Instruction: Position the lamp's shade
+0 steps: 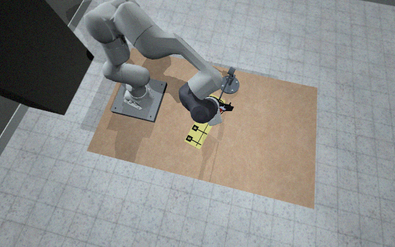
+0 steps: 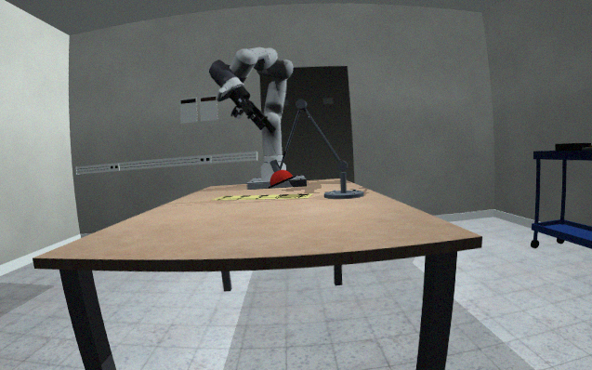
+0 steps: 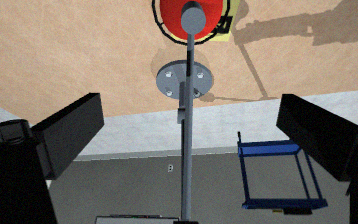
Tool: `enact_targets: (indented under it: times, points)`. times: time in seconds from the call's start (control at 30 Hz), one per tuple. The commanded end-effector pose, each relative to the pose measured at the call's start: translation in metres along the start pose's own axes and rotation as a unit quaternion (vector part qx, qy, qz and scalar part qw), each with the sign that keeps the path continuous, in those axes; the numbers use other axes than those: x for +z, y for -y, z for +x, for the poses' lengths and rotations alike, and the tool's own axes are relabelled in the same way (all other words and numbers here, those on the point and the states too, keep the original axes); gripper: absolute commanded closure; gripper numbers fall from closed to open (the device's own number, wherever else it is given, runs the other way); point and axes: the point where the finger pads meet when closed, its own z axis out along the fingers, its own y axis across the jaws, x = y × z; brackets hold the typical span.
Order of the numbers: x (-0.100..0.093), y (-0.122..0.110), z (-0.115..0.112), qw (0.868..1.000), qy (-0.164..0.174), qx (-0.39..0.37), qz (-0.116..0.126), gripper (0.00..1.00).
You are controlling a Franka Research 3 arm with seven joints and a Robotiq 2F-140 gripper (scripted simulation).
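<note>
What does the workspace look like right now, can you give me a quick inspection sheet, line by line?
Surface: brown bench top on dark legs; the arm's grey base plate sits on it.
Job's things: lamp with a round grey foot, two thin rods folded to a high elbow, red shade low at the foot end of the yellow numbered strip.
Clutter: nothing seen on the bench besides these.
Hand: hand open and holding nothing, up beside the lamp's upper rod, fingers either side without touching.
Cables: nothing seen.
Surroundings: tiled floor, grey walls, dark cabinet, blue cart off to the side.
</note>
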Motion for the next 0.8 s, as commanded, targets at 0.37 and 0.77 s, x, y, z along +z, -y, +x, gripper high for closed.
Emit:
enact_targets:
  times: [0.37, 0.77]
  points:
    - [0.032, -0.002, -0.003, 1.0, 0.0, 0.007, -0.002, 0.0]
    - [0.058, -0.006, -0.005, 1.0, 0.002, 0.006, -0.006, 0.0]
